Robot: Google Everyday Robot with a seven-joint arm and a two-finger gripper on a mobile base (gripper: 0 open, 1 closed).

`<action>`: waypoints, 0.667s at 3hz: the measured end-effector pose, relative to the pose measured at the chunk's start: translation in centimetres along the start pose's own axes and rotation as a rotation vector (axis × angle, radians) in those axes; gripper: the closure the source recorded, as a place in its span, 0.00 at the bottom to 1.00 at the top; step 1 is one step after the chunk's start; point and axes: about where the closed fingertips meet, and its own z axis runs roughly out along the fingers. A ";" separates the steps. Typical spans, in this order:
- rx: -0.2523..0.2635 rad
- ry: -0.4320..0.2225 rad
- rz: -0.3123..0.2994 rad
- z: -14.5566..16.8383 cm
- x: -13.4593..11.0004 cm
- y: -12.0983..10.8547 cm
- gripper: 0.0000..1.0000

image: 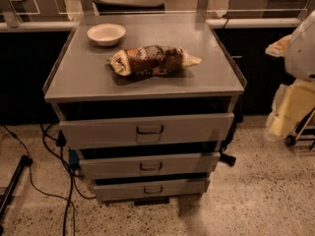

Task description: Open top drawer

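Observation:
The top drawer (147,130) is the widest grey front of three in a grey metal cabinet (142,90) in the middle of the camera view. A small dark wire handle (149,130) sits at its centre. A dark gap shows between its front and the cabinet top. A blurred white part of my arm (301,45) is at the right edge, level with the cabinet top and well right of the drawer. My gripper itself shows in this view.
On the cabinet top lie a white bowl (106,34) at the back left and a brown snack bag (152,60) in the middle. Two narrower drawers (150,166) sit below. Cables (49,146) lie on the floor at left. A dark object on wheels (290,112) stands at right.

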 end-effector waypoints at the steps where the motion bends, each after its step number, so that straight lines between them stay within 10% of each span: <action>1: 0.045 -0.036 -0.015 2.5 -0.3 -0.1 0.00; 2: 0.037 -0.076 -0.033 6.9 -1.1 -0.1 0.00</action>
